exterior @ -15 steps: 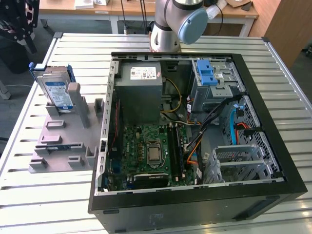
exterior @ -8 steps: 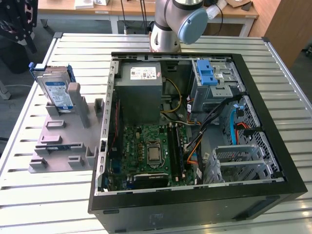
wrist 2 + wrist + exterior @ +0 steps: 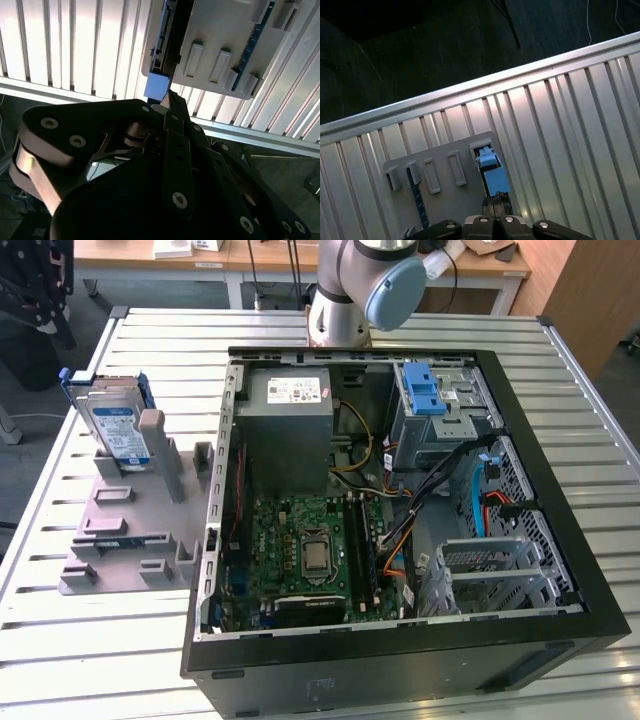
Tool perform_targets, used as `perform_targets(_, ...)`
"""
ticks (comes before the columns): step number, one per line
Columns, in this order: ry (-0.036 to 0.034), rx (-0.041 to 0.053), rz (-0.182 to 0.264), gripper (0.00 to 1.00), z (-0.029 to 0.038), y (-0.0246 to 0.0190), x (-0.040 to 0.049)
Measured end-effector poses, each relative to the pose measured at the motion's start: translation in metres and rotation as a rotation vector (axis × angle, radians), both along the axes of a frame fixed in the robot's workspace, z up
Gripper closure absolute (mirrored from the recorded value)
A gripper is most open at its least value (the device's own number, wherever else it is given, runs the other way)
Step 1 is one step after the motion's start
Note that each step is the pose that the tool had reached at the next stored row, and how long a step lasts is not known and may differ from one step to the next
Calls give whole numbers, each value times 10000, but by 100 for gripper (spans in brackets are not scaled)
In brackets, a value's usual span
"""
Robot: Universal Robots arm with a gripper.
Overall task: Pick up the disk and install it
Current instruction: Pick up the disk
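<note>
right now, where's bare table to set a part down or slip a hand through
The widest bare table is the lower corner at the exterior view's left, bordered by the holder and the case. A slimmer strip runs along the case at the exterior view's right. Crowded: the holder with the disk, and inside the case.

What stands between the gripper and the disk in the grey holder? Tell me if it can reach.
Probably yes. In the first wrist view the gripper sits close to the blue end of the disk, with nothing between them. The disk stands on edge in the grey holder, top exposed.
</note>
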State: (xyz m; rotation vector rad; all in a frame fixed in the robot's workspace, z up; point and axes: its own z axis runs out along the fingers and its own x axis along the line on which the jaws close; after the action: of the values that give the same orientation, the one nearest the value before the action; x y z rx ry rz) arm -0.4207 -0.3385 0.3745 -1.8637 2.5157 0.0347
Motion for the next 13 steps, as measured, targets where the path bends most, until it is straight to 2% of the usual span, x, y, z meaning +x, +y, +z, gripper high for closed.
perform_targets(7,-10,0,1132,89,-12,0,0)
perform_targets(11,-11,1,1187,89,-13,0,0)
perform_targets(13,-11,1,1189,77,-13,0,0)
